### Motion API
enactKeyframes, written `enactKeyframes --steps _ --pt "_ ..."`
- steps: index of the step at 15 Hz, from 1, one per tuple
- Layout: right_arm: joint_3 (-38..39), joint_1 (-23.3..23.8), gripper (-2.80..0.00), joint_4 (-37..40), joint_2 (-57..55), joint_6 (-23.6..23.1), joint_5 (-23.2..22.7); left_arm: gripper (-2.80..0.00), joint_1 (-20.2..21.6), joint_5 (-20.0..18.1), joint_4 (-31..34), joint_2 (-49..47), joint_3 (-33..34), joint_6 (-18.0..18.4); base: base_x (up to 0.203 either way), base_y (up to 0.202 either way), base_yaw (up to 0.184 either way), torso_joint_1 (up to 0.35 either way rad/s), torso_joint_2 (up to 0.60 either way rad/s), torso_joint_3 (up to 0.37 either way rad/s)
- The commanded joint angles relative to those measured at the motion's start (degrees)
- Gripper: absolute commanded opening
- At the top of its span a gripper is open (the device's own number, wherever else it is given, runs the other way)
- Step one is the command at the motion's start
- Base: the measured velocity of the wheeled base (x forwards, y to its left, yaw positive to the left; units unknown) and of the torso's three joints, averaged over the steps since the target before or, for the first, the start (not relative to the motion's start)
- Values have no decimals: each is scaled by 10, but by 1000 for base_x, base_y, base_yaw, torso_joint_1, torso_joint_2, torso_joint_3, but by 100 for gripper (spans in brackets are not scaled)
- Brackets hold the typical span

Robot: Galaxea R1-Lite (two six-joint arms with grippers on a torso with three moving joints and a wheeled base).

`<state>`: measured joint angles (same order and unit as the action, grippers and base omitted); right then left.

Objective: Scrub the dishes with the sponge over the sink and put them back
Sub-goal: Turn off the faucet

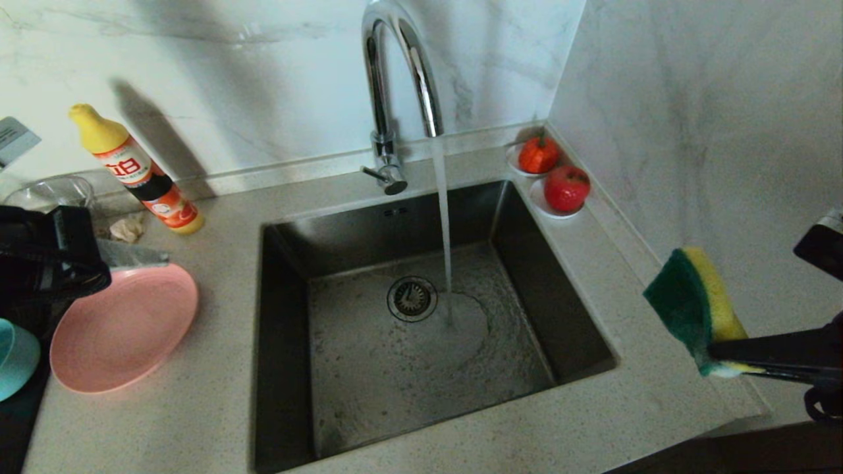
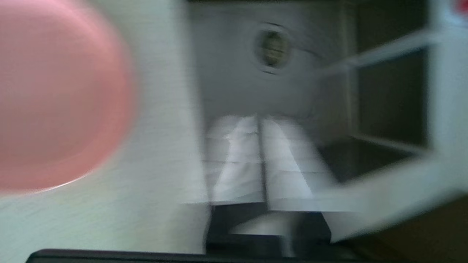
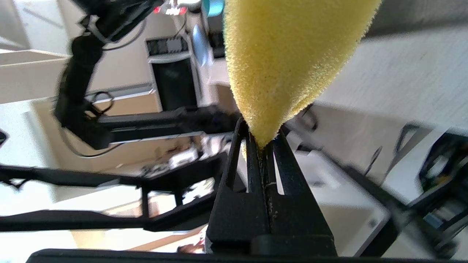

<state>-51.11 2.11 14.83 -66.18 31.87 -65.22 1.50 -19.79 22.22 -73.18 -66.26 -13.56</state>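
Holding the sponge [image 1: 695, 306] clamped in the right end effector [image 3: 264, 144] right of the sink [image 1: 421, 316], you need the pink plate [image 1: 125, 326] from the left tabletop; left end effector [image 2: 261, 160] fingers are together, empty, so reopen before gripping its rim. Teal bowl [image 1: 14, 355] cut off at left; spoon not visible; left wrist view blurred.

Pretty blurry shot. The left gripper [image 2: 261, 160] has its pale fingers [image 2: 237, 164] pressed together, nothing between them, hovering over the counter left of the sink [image 2: 234, 84]. Drain [image 2: 272, 48] is visible past the tips. The pink plate [image 2: 58, 95] sits on the counter [image 2: 164, 146], just beside the sink.
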Motion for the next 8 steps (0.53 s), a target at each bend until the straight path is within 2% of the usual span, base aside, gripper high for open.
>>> enactKeyframes --steps 1,3,5,8 --pt "9 32 -280 -11 30 1 -3 -280 -81 2 20 -62 -55 -36 0 0 0 0 0 0" --pt "9 62 -280 -13 48 1 -5 -280 -122 9 24 -112 -85 -65 0 0 0 0 0 0" --pt "8 65 -280 -13 49 1 -6 -280 -166 26 26 -166 -128 -104 0 0 0 0 0 0" --pt "6 64 -280 -14 52 1 -16 -280 -205 48 36 -223 -184 -153 0 0 0 0 0 0"
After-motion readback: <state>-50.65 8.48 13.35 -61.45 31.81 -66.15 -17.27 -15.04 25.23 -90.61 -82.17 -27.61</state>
